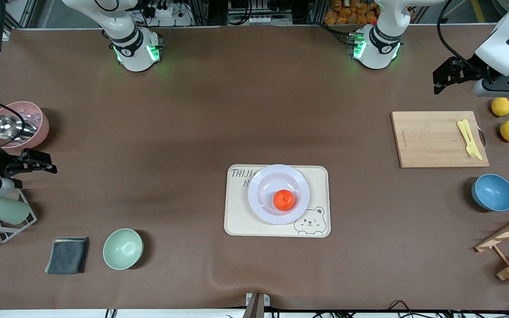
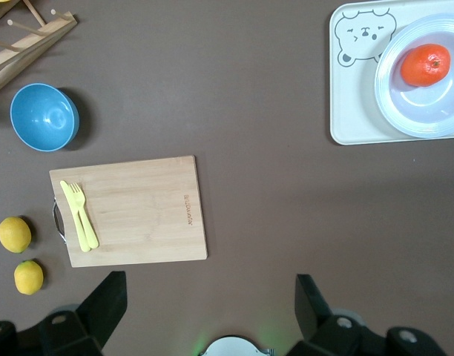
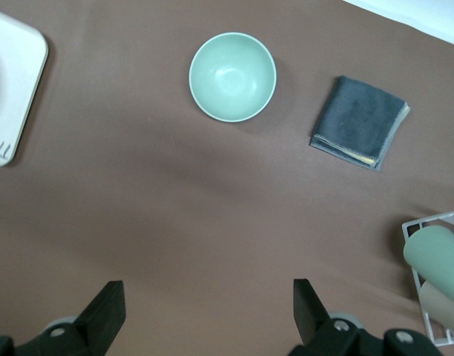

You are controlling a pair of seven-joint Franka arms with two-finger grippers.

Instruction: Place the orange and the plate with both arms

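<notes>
Judging the placing done, I see the orange point(image 1: 284, 200) in the plate point(image 1: 263, 204) on the bear tray point(image 1: 237, 221), frame centre. My right gripper point(image 1: 38, 163) at the frame's left edge and left gripper point(image 1: 446, 76) at upper right hang wide open, empty, waiting. Next: simply hold clear. Brown table point(image 1: 192, 110), cutting board point(image 1: 431, 139) farther up.

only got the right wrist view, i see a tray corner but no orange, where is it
Observer: The orange lies in the plate, and the plate sits on the tray.
Operator: what's the other arm doing
Observer: The left gripper is open, waiting over the table at its own end, by the board and lemons.
Operator: and where's mine
Observer: The right gripper hangs open beside a pink bowl.
</notes>
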